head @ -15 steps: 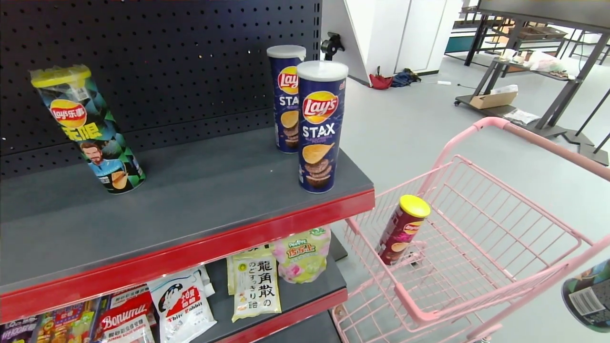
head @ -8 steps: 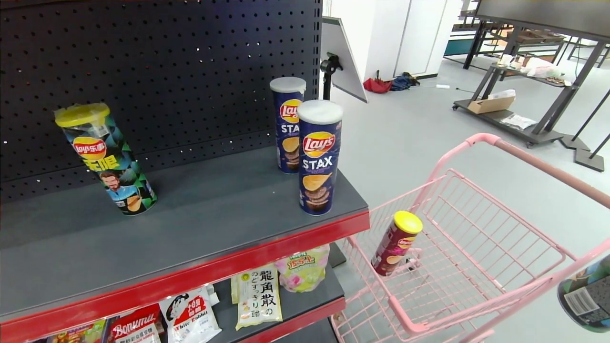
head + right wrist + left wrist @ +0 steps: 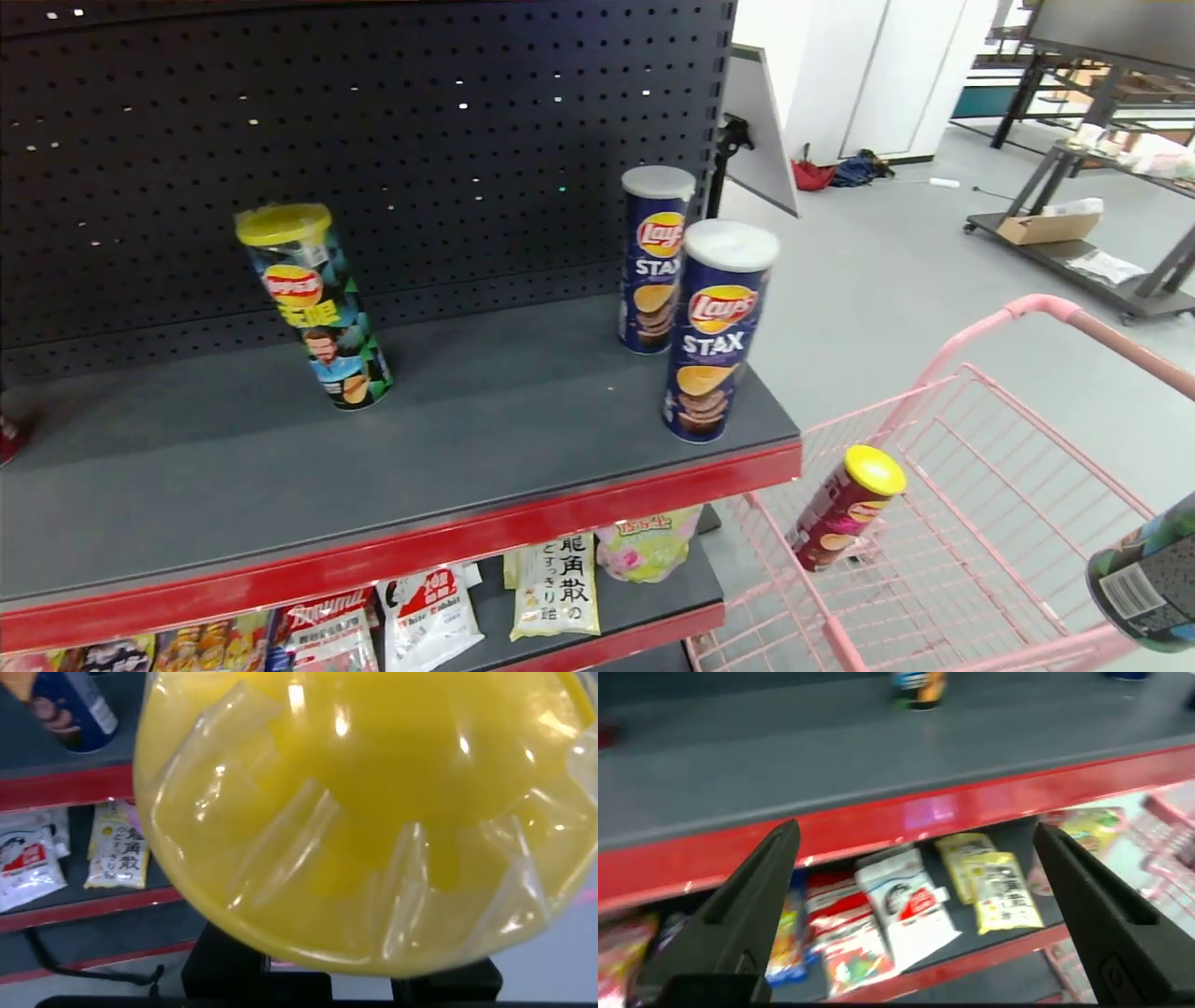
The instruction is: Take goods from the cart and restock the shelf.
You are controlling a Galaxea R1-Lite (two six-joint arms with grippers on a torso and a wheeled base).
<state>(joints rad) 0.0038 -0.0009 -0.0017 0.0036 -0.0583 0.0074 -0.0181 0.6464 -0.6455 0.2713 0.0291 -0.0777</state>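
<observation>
My right gripper [image 3: 336,973] is shut on a chip can with a yellow lid [image 3: 374,803]. The can's green and black base [image 3: 1146,583] hangs at the right edge of the head view, beside the pink cart [image 3: 1074,315]. A maroon can with a yellow lid [image 3: 845,509] leans inside the cart. On the grey shelf [image 3: 485,439] stand a green can [image 3: 316,308] and two blue cans [image 3: 655,259] [image 3: 714,331]. My left gripper [image 3: 915,905] is open and holds nothing, in front of the shelf's red edge [image 3: 924,817].
Snack bags [image 3: 555,597] [image 3: 994,891] lie on the lower shelf under the red edge. A dark pegboard [image 3: 373,140] backs the shelf. A small red item [image 3: 7,437] sits at the shelf's far left. Racks [image 3: 1083,233] stand across the grey floor behind the cart.
The head camera has swung, so the shelf and cart sit differently in the picture. The held can stays at the right edge. The cans on the shelf have not moved.
</observation>
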